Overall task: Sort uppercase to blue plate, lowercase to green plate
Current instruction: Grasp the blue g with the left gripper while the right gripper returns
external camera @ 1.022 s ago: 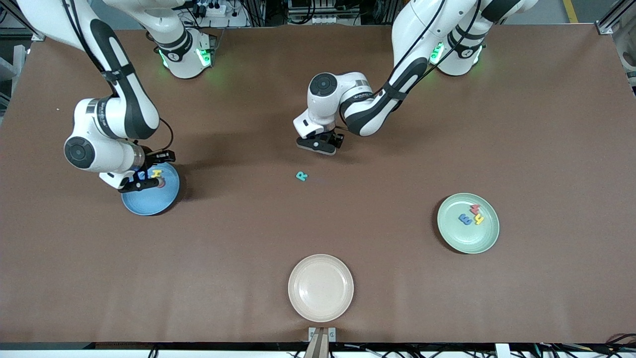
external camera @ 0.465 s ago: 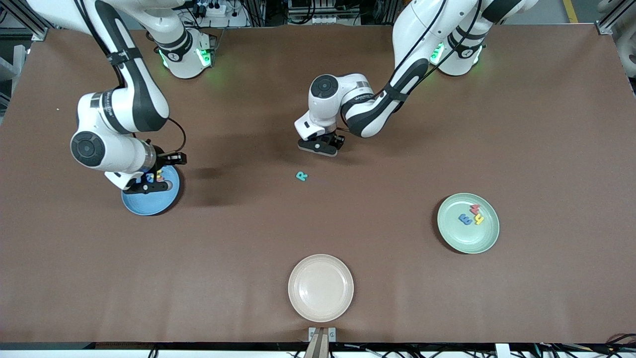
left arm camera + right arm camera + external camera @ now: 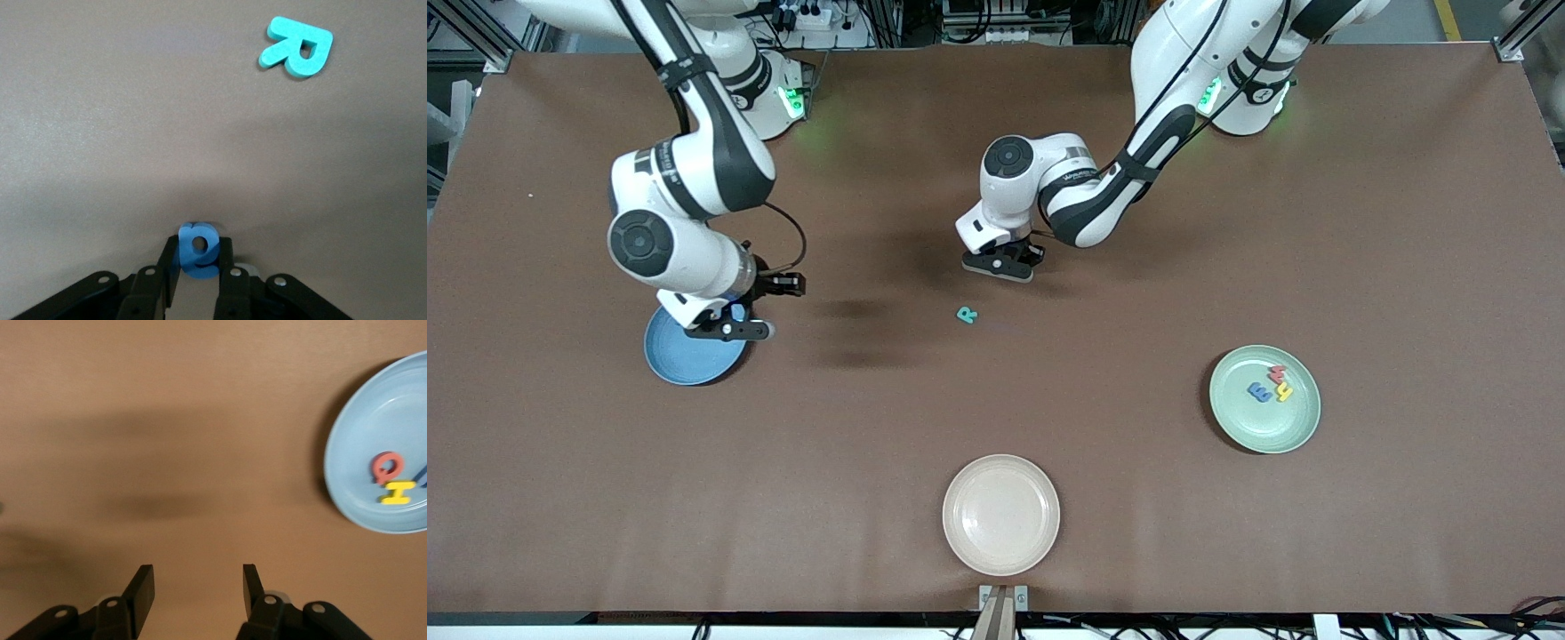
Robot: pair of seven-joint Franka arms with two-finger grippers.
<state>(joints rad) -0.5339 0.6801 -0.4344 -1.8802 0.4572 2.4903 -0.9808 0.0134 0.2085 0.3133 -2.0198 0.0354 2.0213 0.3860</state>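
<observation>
Tabletop (image 3: 1103, 427): a wide brown matte sheet is seen, with soft arm shadows cast near its middle; dark frames and cables are seen along the edge where the arm bases stand.
Blue plate (image 3: 680, 364): placed toward the right arm's end of the tabletop; in the right wrist view a red Q (image 3: 387, 467), a yellow H (image 3: 397, 492) and the edge of a dark blue letter (image 3: 421, 477) are seen lying in it.
Green plate (image 3: 1264, 427): placed toward the left arm's end; a blue letter (image 3: 1259, 392), a yellow y (image 3: 1283, 390) and a red letter (image 3: 1279, 372) are clustered in it, close together.
Cream plate (image 3: 1000, 514): set nearest the front camera, between the other two plates.
Right gripper (image 3: 199, 587): held over the bare tabletop just beside the blue plate's rim; its jaws are spread, with nothing between them.
Left gripper (image 3: 199, 261): lowered near the middle of the tabletop; its jaws are pinching a blue lowercase letter (image 3: 199, 249).
Teal R (image 3: 966, 315): left lying flat on the tabletop, near the left gripper and nearer the front camera than it.
</observation>
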